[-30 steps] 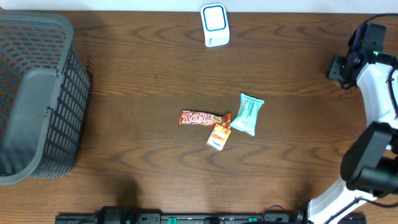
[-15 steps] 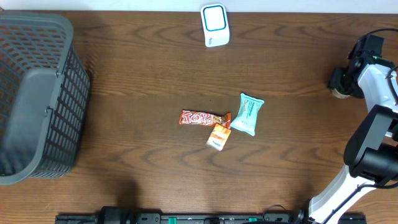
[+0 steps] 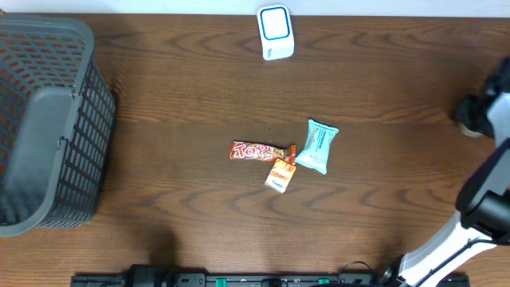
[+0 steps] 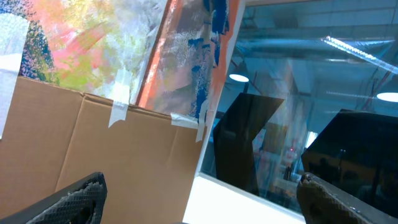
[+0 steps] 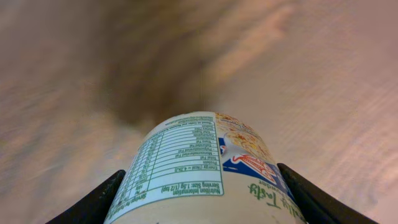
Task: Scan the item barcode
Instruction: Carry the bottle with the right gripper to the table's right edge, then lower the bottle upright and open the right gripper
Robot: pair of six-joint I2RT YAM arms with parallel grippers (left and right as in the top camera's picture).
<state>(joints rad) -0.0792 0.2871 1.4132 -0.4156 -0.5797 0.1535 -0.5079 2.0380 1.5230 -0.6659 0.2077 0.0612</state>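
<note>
Right gripper (image 5: 199, 205) clamped on labelled cup (image 5: 193, 155), at far right edge of overhead, well apart from scanner (image 3: 276, 32) at top centre. Pickup done; scan probably done, set-down left, barcode not visible. Left gripper (image 4: 199, 196) wide open, empty.

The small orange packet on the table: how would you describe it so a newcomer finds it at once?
On the brown wooden table, three snacks lie together near the middle. The orange packet is lowest in the overhead view, just under the red bar's right end and left of the pale green pouch. It is the smallest and the only orange one.
</note>
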